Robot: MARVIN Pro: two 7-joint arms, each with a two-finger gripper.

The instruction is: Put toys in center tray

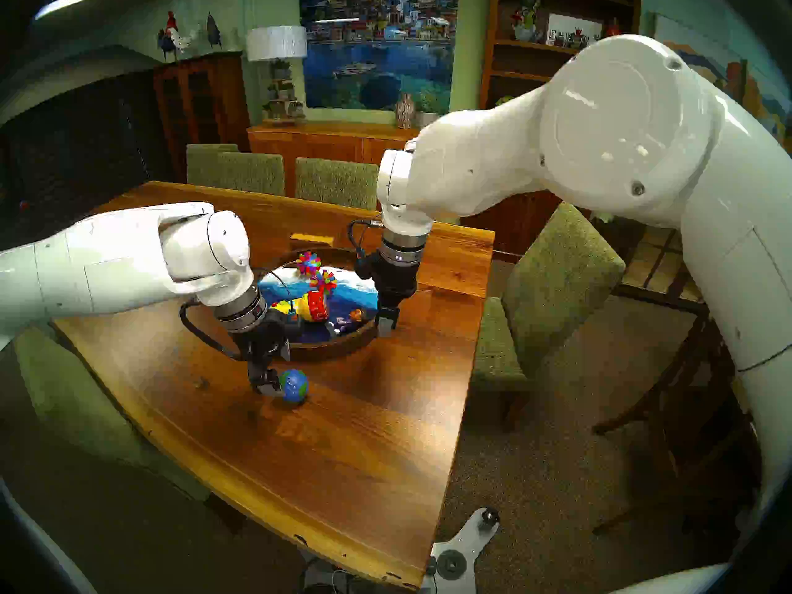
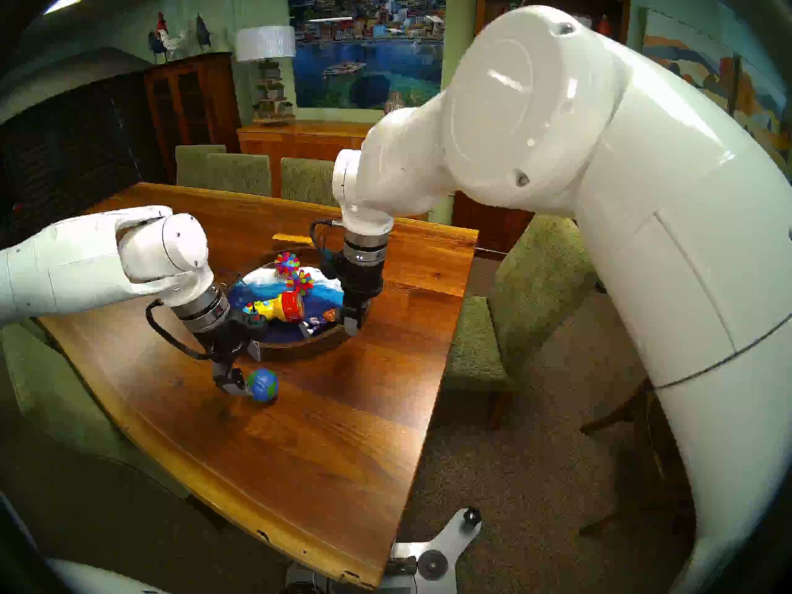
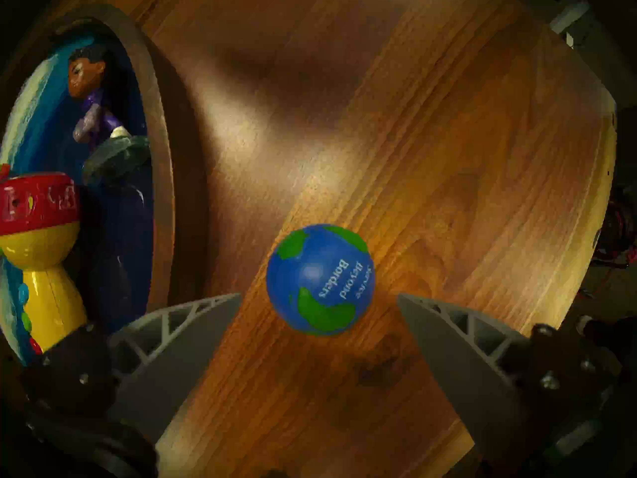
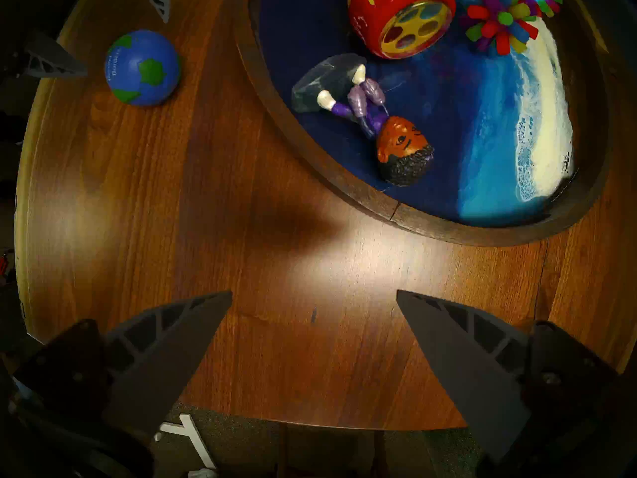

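Observation:
The blue-green globe ball [image 1: 294, 386] [image 3: 320, 280] rests on the wooden table in front of the round ocean-wave tray [image 1: 343, 345]. My left gripper [image 1: 278, 368] [image 3: 319, 294] is open, with the ball just beyond its fingertips, in line with the gap and not held. In the tray lie two spiky balls [image 1: 308, 263] [image 1: 324, 280], the yellow-red flashlight [image 1: 315, 308] [image 3: 41, 225] and the dark-haired doll [image 4: 379, 122] [image 3: 89, 87]. My right gripper [image 1: 385, 323] [image 4: 313, 291] is open and empty, low over the table at the tray's right rim [image 4: 344, 187].
A small wooden block [image 1: 311, 239] sits behind the tray. Green chairs stand at the table's far side and right side [image 1: 557, 280]. The table's right edge [image 1: 471, 366] lies close to the right gripper. The globe ball also shows in the right wrist view [image 4: 142, 68].

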